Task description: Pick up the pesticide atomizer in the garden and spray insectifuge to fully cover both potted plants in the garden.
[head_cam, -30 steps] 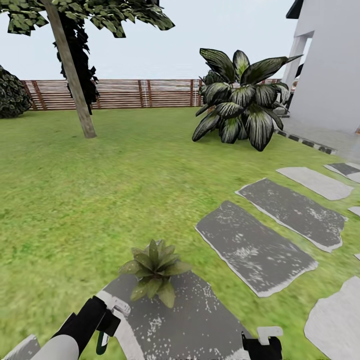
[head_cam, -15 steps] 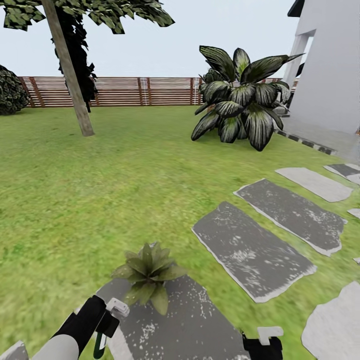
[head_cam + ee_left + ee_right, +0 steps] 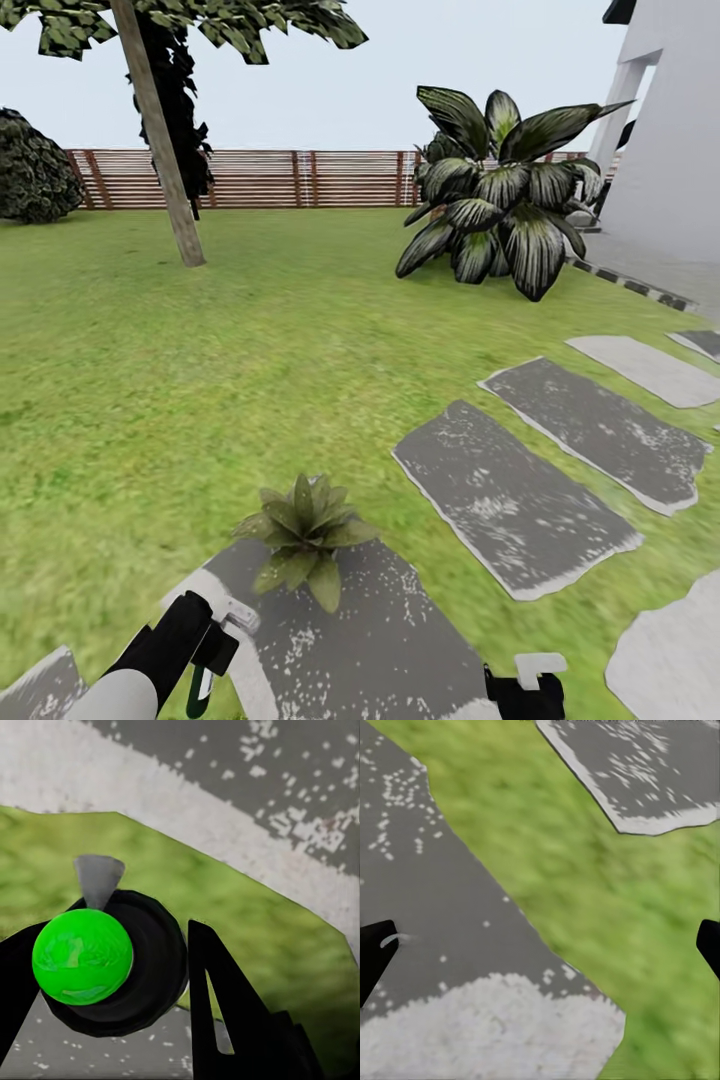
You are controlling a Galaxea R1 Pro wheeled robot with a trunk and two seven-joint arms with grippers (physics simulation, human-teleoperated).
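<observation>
One potted plant [image 3: 303,535], a low rosette of pointed green leaves, stands at the far end of a dark grey stepping stone [image 3: 380,640] just ahead of me in the garden. My left gripper [image 3: 215,645] sits low at the left, short of the plant and to its left, shut on the pesticide atomizer [image 3: 204,684]. In the left wrist view the atomizer [image 3: 82,956] is a bright green ball in a round black body with a grey nozzle, held between the black fingers [image 3: 225,1012]. My right gripper [image 3: 525,685] is open over stone and grass, its fingertips [image 3: 375,949] far apart.
More stepping stones [image 3: 510,500] run off to the right toward a white house wall [image 3: 670,170]. A big dark striped plant [image 3: 500,205] and a tree trunk [image 3: 165,160] stand on the lawn [image 3: 200,350] before the slat fence [image 3: 290,178]; a shrub [image 3: 35,180] is far left.
The whole picture has shifted a little to the right and the plant sits slightly higher, so the camera has moved. Both arms keep their places in the view.
</observation>
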